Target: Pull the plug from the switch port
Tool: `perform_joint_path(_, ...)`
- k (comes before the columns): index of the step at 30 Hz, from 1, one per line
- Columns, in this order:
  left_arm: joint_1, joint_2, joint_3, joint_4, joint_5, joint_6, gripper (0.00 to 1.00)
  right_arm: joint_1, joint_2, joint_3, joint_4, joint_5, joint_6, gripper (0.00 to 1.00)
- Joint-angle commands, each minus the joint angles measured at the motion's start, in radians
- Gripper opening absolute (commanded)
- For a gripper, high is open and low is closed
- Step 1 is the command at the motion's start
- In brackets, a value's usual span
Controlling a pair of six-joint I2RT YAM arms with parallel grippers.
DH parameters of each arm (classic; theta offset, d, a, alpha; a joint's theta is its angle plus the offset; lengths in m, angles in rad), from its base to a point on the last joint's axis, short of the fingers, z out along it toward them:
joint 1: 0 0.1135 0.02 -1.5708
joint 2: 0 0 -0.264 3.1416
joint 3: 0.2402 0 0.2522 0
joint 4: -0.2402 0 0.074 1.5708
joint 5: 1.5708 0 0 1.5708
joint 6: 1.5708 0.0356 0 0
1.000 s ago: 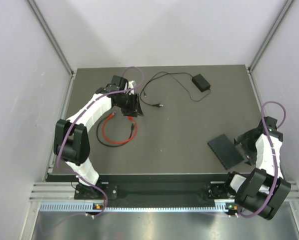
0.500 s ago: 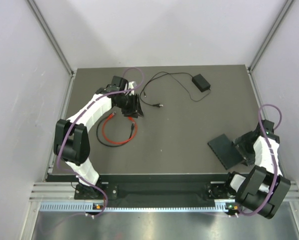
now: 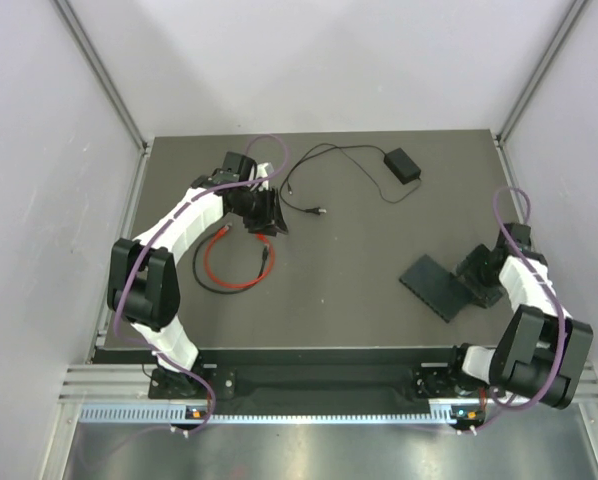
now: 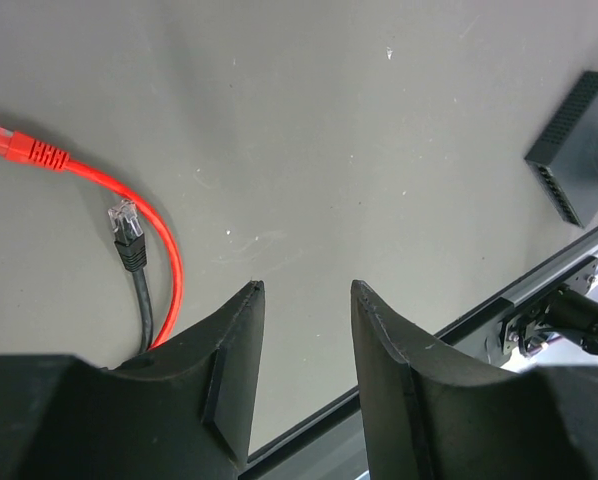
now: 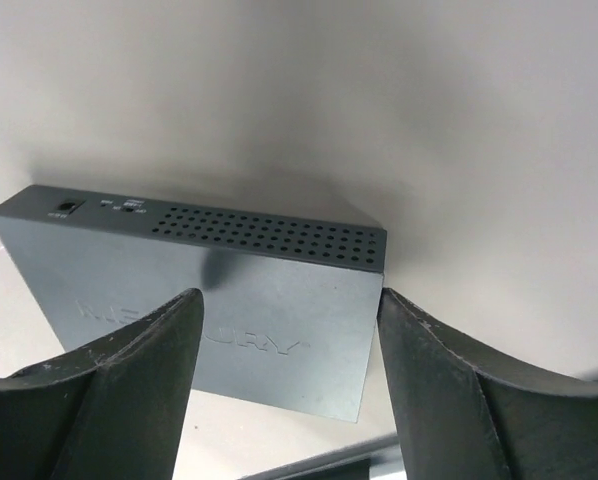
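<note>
The flat black switch box point(image 3: 431, 285) lies at the right of the table. No cable is plugged into it. Its row of ports point(image 4: 562, 193) faces the left wrist view. My right gripper point(image 3: 476, 272) is open at the box's right end. In the right wrist view its fingers point(image 5: 289, 295) straddle the box point(image 5: 279, 300); the right finger touches the box's corner, and the box looks tilted. A red cable point(image 3: 229, 265) and a black cable with loose plugs point(image 4: 126, 222) lie by my left gripper point(image 3: 267, 222), which is open and empty point(image 4: 304, 290).
A small black power brick point(image 3: 401, 163) with thin black cords point(image 3: 324, 165) lies at the back. The red cable's plug point(image 4: 19, 147) lies loose on the table. The table's front edge and rail point(image 4: 539, 290) run close in front of the box.
My right gripper has swung away from the front edge, and the switch box has shifted left and back and turned with it. The left arm and the cables have not moved.
</note>
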Motion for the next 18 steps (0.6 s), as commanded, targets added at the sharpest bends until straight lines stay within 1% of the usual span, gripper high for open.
perform_joint_path(1, 0.005, -0.043, 0.005, 0.017, 0.027, -0.001, 0.45, 0.082, 0.045, 0.083, 0.124, -0.064, -0.06, 0.69)
perform_joint_path(2, 0.005, -0.041, 0.003, 0.017, 0.034, -0.004, 0.45, 0.105, 0.065, 0.121, 0.129, -0.067, -0.072, 0.69)
perform_joint_path(3, 0.005, -0.042, 0.002, 0.018, 0.037, -0.004, 0.45, 0.162, 0.109, 0.144, 0.136, -0.066, -0.087, 0.68)
perform_joint_path(5, 0.004, -0.046, -0.006, 0.023, 0.052, -0.01, 0.45, 0.226, 0.163, 0.219, 0.147, -0.063, -0.127, 0.69)
perform_joint_path(6, 0.004, -0.047, -0.008, 0.024, 0.057, -0.012, 0.45, 0.288, 0.218, 0.248, 0.155, -0.063, -0.141, 0.69)
perform_joint_path(7, 0.002, -0.047, -0.009, 0.026, 0.063, -0.018, 0.45, 0.321, 0.247, 0.278, 0.153, -0.067, -0.167, 0.69)
perform_joint_path(8, 0.001, -0.049, -0.014, 0.03, 0.066, -0.021, 0.45, 0.353, 0.276, 0.343, 0.15, -0.07, -0.181, 0.7)
perform_joint_path(9, 0.001, -0.047, -0.014, 0.03, 0.07, -0.022, 0.45, 0.429, 0.33, 0.376, 0.144, -0.069, -0.192, 0.7)
perform_joint_path(10, -0.002, -0.049, -0.015, 0.027, 0.073, -0.024, 0.45, 0.459, 0.353, 0.435, 0.134, -0.072, -0.207, 0.7)
perform_joint_path(11, -0.004, -0.052, -0.015, 0.027, 0.07, -0.025, 0.45, 0.493, 0.375, 0.459, 0.127, -0.078, -0.209, 0.7)
perform_joint_path(12, -0.005, -0.052, -0.015, 0.026, 0.072, -0.026, 0.45, 0.499, 0.398, 0.479, 0.124, -0.078, -0.204, 0.71)
perform_joint_path(14, -0.01, -0.05, -0.008, 0.018, 0.072, -0.027, 0.45, 0.496, 0.393, 0.506, 0.118, -0.064, -0.169, 0.71)
perform_joint_path(16, -0.016, -0.05, -0.008, 0.013, 0.075, -0.026, 0.45, 0.491, 0.35, 0.505, 0.123, -0.063, -0.163, 0.71)
perform_joint_path(18, -0.031, -0.043, 0.005, 0.015, 0.09, -0.029, 0.44, 0.481, 0.308, 0.5, 0.083, -0.012, -0.163, 0.71)
